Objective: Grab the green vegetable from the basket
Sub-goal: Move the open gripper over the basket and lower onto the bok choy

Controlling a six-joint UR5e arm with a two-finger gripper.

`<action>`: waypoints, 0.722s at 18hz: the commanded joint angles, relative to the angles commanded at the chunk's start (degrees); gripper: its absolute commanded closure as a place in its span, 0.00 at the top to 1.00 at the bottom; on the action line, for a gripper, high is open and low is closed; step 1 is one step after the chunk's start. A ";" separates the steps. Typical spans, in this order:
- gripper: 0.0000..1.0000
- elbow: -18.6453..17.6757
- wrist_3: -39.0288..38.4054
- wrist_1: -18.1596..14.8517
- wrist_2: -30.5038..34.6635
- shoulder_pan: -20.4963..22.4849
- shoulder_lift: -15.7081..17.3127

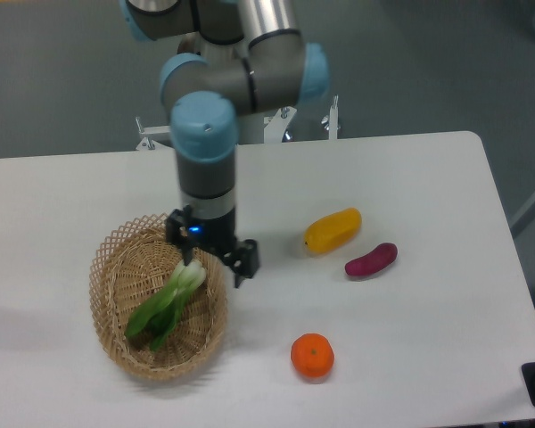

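Observation:
The green vegetable (165, 306), a small bok choy with a white stem end and dark green leaves, lies slanted in the light tan woven basket (107, 303) at the left of the table. My gripper (209, 248) points straight down over the basket's upper right rim, well above the bok choy's white stem end. Its black fingers (244, 260) stand spread apart, so it looks open and holds nothing. The fingertips do not touch the stem.
A yellow oblong fruit (333, 230) and a purple oblong vegetable (371, 259) lie to the right of the basket. An orange (312, 355) sits near the front. The white table (428, 178) ends at right and front.

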 joint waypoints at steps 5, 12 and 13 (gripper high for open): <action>1.00 -0.09 0.00 2.81 2.54 -2.90 -3.70; 1.00 0.52 -0.18 2.90 2.81 -3.52 -6.68; 1.00 0.79 -0.18 2.90 2.73 -3.61 -7.30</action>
